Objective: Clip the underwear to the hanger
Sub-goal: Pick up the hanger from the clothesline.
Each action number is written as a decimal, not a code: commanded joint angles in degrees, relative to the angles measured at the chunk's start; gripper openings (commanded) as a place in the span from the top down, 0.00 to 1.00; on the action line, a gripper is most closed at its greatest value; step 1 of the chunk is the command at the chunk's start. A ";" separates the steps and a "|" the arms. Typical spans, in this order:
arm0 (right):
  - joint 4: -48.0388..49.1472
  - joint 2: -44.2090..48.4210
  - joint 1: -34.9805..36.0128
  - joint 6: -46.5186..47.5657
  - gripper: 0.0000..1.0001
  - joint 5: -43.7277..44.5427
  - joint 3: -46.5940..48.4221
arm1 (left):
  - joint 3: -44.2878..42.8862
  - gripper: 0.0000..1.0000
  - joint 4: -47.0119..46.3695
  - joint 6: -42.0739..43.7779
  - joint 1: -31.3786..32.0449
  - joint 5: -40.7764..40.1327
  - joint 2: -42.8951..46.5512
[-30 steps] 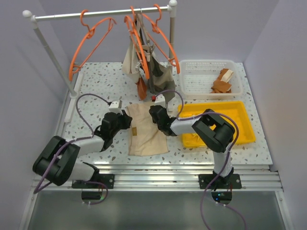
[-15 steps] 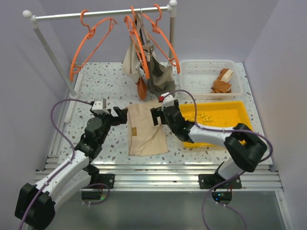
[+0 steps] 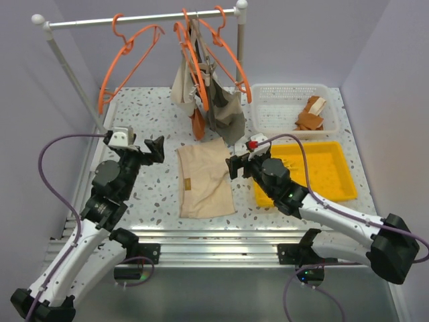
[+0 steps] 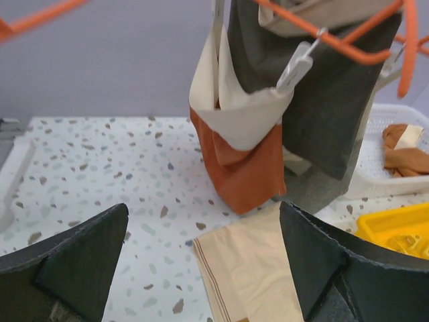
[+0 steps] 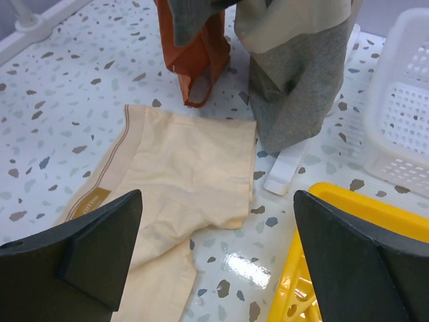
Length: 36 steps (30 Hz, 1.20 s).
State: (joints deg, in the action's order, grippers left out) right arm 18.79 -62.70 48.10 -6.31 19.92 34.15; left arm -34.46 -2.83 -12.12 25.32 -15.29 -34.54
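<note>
The cream-beige underwear [image 3: 204, 178] lies flat on the speckled table, between my two grippers. My left gripper [image 3: 155, 150] hovers open just left of its top edge, nothing between the fingers; in the left wrist view the underwear [image 4: 248, 268] shows low between the open left gripper [image 4: 203, 215]. My right gripper [image 3: 234, 166] is open off the cloth's right edge; the right wrist view shows the underwear [image 5: 181, 174] below the right gripper [image 5: 218, 201]. Several orange hangers hang on the rail; one bare hanger [image 3: 127, 60] hangs at the left.
Hangers in the rail's [image 3: 141, 19] middle carry a dark grey garment [image 3: 224, 111], a pale cloth and a rust-orange cloth [image 4: 244, 168]. A white basket [image 3: 288, 94] with orange cloths stands back right, a yellow tray [image 3: 315, 145] before it. The rack's white foot [image 5: 285, 168] lies by the tray.
Both grippers have opened and let go of the underwear's top corners. Both arms have drawn back, left arm leftward, right arm rightward. The underwear stays flat on the table.
</note>
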 commanded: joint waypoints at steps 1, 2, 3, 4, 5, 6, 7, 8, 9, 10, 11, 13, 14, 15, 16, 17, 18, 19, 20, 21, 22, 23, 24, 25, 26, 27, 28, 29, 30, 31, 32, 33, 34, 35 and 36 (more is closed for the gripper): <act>-0.33 3.54 0.07 1.65 0.01 -0.42 -1.28 | -10.43 0.02 2.74 8.58 0.25 -2.46 -0.43; -0.50 3.89 -0.02 1.73 0.01 0.02 -1.37 | -12.37 0.02 2.74 9.82 0.25 -2.64 -1.04; -0.85 4.25 0.07 1.65 0.01 0.20 -1.46 | -16.30 0.02 2.74 11.05 0.25 -2.73 -2.97; -1.03 4.34 -0.02 1.82 0.02 0.64 -1.46 | -18.61 0.02 2.74 14.37 0.25 -2.73 -4.38; -1.12 4.34 -0.02 1.91 0.01 0.73 -1.54 | -21.24 0.02 4.66 15.97 0.17 -2.38 -6.13; -1.21 4.51 0.07 1.91 0.02 0.73 -1.54 | -27.62 0.02 5.89 17.55 0.08 -2.03 -10.41; -1.21 4.60 0.07 1.91 0.01 0.82 -1.46 | -31.07 0.02 9.21 20.18 -0.09 -0.55 -12.80; -1.56 4.69 0.07 1.91 0.01 0.82 -1.46 | -34.59 0.02 10.73 21.34 -0.53 0.77 -15.00; -1.56 4.86 -0.02 2.00 0.01 0.99 -1.46 | -40.89 0.01 12.13 22.31 -2.36 2.53 -18.94; -1.65 5.04 0.07 1.91 0.01 1.00 -1.46 | -44.00 0.01 14.84 23.27 -4.03 7.50 -20.63; -2.00 5.56 -0.02 1.91 0.01 1.00 -1.54 | -47.16 0.01 16.44 23.46 -6.31 11.56 -22.30; -2.26 6.35 0.07 1.65 0.01 1.08 -1.72 | -56.83 0.01 21.95 23.11 -15.54 25.40 -27.84; -2.52 7.23 -0.02 1.56 0.01 1.26 -1.89 | -60.08 0.01 24.25 23.63 -17.31 27.40 -32.21; -2.79 7.76 -0.02 1.47 0.01 1.43 -1.98 | -66.46 0.01 26.62 24.42 -19.06 28.03 -34.43; -3.05 8.37 -0.11 1.47 0.01 1.52 -2.16 | -69.23 0.02 31.17 25.56 -19.60 28.03 -36.62; -3.05 9.42 -0.02 1.47 0.01 1.52 -2.33 | -71.43 0.02 32.52 26.00 -20.04 27.77 -38.39; -3.14 9.87 -0.02 1.47 0.02 1.70 -2.60 | -72.67 0.02 32.97 26.27 -20.74 27.51 -40.23; -3.14 10.22 -0.02 1.47 0.01 1.70 -2.69 | -72.07 0.02 31.41 25.92 -21.19 28.46 -40.51; -3.49 10.57 -0.02 1.47 0.01 1.79 -2.77 | -71.20 0.02 30.35 25.66 -21.80 29.60 -40.34; -3.67 11.01 -0.02 1.47 0.01 2.05 -2.69 | -69.88 0.02 29.47 25.39 -22.94 30.57 -40.42; -3.76 11.19 0.07 1.30 0.01 2.14 -2.77 | -69.69 0.02 28.85 25.04 -23.38 30.84 -40.77; -4.02 11.37 -0.02 1.38 0.01 2.22 -2.95 | -69.69 0.02 29.11 25.04 -23.82 30.58 -41.56; -3.93 11.72 -0.02 1.30 0.01 2.14 -3.12 | -69.52 0.02 29.37 24.78 -24.78 30.41 -42.00; -3.85 11.81 -0.02 1.30 0.02 2.22 -3.30 | -69.17 0.02 29.11 24.60 -25.23 30.41 -42.27; -3.84 11.89 -0.02 1.30 0.02 2.23 -3.30 | -68.82 0.02 28.76 24.43 -25.23 30.41 -42.71; -3.84 11.81 -0.02 1.30 0.01 2.23 -3.30 | -68.03 0.02 28.32 24.08 -26.71 30.49 -42.97; -3.93 11.72 -0.02 1.21 0.01 2.14 -3.21 | -67.76 0.02 27.62 23.81 -27.08 31.63 -43.24; -4.02 11.63 -0.02 1.21 0.01 2.22 -3.13 | -67.50 0.02 27.35 23.64 -27.43 32.33 -43.85; -4.11 11.63 -0.02 1.21 0.01 2.31 -3.13 | -67.50 0.03 27.35 23.46 -28.13 32.69 -44.20; -4.20 11.63 -0.02 1.21 0.01 2.23 -3.04 | -67.58 0.03 27.35 23.28 -28.39 32.87 -44.55; -4.20 11.63 -0.02 1.21 0.01 2.31 -3.21 | -67.41 0.03 27.53 23.11 -29.18 32.78 -45.34; -4.20 11.72 0.07 1.12 0.01 2.31 -3.21 | -67.41 0.04 27.88 22.84 -29.54 32.61 -45.78; -4.20 11.72 -0.02 1.12 0.01 2.31 -3.13 | -67.23 0.05 27.97 22.58 -29.89 32.78 -45.96; -4.28 11.72 0.07 1.12 0.02 2.40 -3.21 | -66.88 0.06 28.05 22.49 -30.24 33.30 -46.31; -4.28 11.72 -0.02 1.03 0.01 2.49 -3.21 | -66.79 0.06 28.06 22.32 -30.33 34.18 -46.31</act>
State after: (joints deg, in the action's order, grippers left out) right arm 14.09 -51.68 48.10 -5.32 21.52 31.33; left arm -101.95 25.12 11.29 -3.88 16.25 -80.31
